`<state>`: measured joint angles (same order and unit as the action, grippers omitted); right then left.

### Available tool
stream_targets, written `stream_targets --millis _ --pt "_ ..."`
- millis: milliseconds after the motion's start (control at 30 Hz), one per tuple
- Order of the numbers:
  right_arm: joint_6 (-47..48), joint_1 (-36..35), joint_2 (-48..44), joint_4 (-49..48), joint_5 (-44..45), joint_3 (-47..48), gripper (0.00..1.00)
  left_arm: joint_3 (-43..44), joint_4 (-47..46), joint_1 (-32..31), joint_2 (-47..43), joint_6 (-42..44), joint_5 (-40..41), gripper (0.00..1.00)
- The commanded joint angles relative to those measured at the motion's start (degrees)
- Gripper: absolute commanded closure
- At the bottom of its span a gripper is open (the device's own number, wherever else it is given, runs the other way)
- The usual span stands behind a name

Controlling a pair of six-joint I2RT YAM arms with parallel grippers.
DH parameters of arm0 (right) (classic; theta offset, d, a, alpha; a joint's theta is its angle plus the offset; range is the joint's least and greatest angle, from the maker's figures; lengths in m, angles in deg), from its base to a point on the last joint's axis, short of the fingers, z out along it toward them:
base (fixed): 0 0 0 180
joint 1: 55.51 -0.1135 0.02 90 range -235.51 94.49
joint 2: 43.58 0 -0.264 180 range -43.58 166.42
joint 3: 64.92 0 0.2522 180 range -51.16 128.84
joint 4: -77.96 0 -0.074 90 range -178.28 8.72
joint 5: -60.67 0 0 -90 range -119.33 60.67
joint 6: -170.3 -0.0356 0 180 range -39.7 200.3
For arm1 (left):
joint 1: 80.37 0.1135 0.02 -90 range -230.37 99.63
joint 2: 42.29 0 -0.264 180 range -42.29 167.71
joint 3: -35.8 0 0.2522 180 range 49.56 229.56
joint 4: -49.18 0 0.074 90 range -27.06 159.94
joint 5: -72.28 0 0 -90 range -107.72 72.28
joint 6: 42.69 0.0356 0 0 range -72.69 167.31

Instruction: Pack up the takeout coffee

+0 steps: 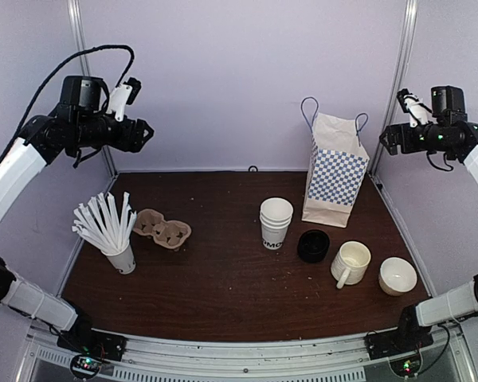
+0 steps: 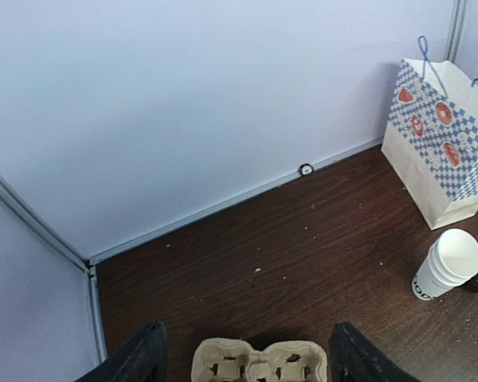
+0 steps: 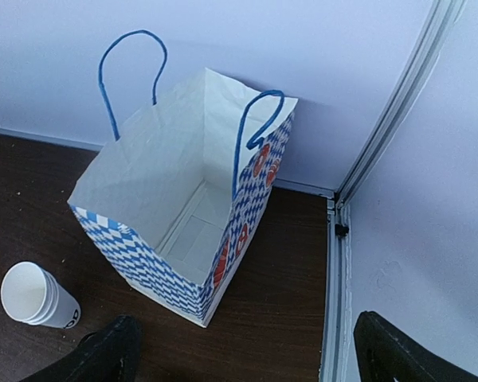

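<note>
A stack of white paper cups with dark lettering [image 1: 276, 223] stands open-topped at the table's middle, with no lid on it; it also shows in the left wrist view [image 2: 448, 264] and the right wrist view [image 3: 38, 296]. Black lids [image 1: 313, 246] lie stacked just right of the cups. A blue-checked paper bag [image 1: 334, 171] stands open behind them, and its inside looks empty [image 3: 183, 215]. A pulp two-cup carrier [image 1: 162, 229] lies at the left [image 2: 259, 362]. My left gripper [image 1: 143, 134] hangs high over the left side, open and empty [image 2: 248, 336]. My right gripper [image 1: 386, 139] hangs high at the right, open and empty [image 3: 245, 334].
A cream mug with a handle [image 1: 350, 263] and a handleless cream cup [image 1: 397, 275] sit at the front right. A plain white cup full of white straws [image 1: 111, 227] stands at the front left. Walls and metal posts close the back and sides.
</note>
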<state>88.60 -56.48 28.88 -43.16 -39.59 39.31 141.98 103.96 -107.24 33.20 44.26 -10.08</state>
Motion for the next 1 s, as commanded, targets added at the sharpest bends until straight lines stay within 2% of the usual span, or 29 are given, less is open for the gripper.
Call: stream_targets --millis 0,33,133,267,367,600,733,833,900,967 --pt "6.7 -1.2 -2.4 6.3 -8.2 0.7 0.02 5.4 1.5 -2.6 3.7 -0.3 -8.1 0.28" --pt "8.9 -1.5 -2.2 7.9 -12.2 1.6 0.02 6.4 1.7 -3.7 4.8 -0.2 -8.8 0.31" --pt "11.1 -3.8 -0.5 10.1 -16.2 4.2 0.01 8.7 3.0 -7.5 7.9 0.8 -9.5 0.39" --pt "18.9 -12.3 3.6 15.0 -13.1 8.9 0.04 10.2 4.0 -11.8 11.4 -1.0 -12.1 0.41" --pt "23.5 -20.3 7.9 17.6 -10.1 12.7 0.13 9.2 3.6 -14.0 13.5 -3.1 -14.2 0.4" --pt "28.4 -33.9 18.4 22.8 -11.0 20.7 0.31 3.6 0.3 -15.5 16.5 -10.6 -17.8 0.36" --pt "28.2 -38.8 24.3 24.6 -10.9 21.6 0.5 3.2 -0.2 -15.6 18.4 -14.0 -20.1 0.36" --pt "27.7 -40.3 28.9 25.3 -8.6 21.9 0.57 3.3 -0.2 -15.6 18.4 -14.5 -18.2 0.35" --pt "27.5 -40.5 31.9 26.5 -7.1 22.8 0.62 3.1 0.5 -15.6 17.8 -15.3 -12.2 0.21" --pt "27.3 -40.6 34.4 27.4 -6.2 23.3 0.65 2.2 0.7 -15.2 16.6 -15.7 -5.7 0.17"
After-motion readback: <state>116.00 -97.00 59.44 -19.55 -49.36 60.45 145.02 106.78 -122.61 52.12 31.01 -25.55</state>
